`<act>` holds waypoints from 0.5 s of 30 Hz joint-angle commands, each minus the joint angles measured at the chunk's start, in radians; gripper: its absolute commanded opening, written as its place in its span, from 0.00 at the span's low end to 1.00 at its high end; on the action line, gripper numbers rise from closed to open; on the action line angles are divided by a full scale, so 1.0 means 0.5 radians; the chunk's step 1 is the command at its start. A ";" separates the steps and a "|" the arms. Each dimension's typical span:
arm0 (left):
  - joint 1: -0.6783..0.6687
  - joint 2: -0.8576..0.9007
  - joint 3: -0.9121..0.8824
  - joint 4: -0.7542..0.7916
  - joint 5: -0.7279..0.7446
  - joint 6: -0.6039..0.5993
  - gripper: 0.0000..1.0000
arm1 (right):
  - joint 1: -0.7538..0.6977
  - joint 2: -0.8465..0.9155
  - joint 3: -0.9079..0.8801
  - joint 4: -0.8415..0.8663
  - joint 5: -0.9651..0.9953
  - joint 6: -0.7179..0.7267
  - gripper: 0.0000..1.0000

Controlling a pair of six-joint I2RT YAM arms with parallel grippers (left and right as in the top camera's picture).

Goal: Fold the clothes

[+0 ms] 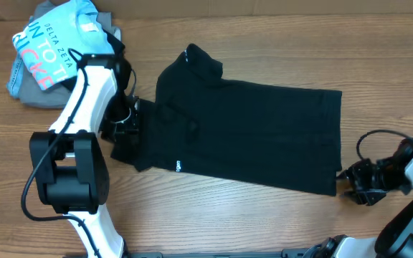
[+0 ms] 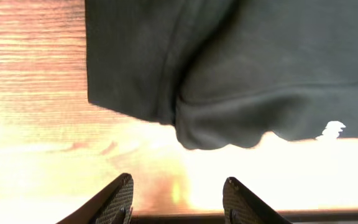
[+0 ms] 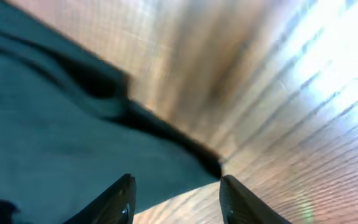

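Overhead alone shows the light blue shirt (image 1: 47, 49) (apart from the black T-shirt (image 1: 264, 132))

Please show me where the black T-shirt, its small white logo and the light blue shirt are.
black T-shirt (image 1: 257, 129): overhead view, middle of its body.
white logo (image 2: 333, 129): left wrist view, centre of the mark.
light blue shirt (image 1: 49, 50): overhead view, its printed front.

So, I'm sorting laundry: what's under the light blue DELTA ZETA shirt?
A grey garment pokes out beneath the DELTA ZETA shirt; anything else under there is hidden.
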 commanded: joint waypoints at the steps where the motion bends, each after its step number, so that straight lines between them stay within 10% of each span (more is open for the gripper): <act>1: 0.005 0.011 0.314 -0.090 0.249 0.101 0.51 | -0.014 -0.185 0.277 -0.087 -0.089 -0.100 0.49; 7: -0.078 0.011 0.605 0.175 0.565 0.228 0.69 | -0.014 -0.356 0.573 -0.128 -0.430 -0.245 0.51; 15: -0.215 0.101 0.637 0.945 0.585 0.065 0.64 | 0.011 -0.394 0.677 -0.055 -0.803 -0.322 0.53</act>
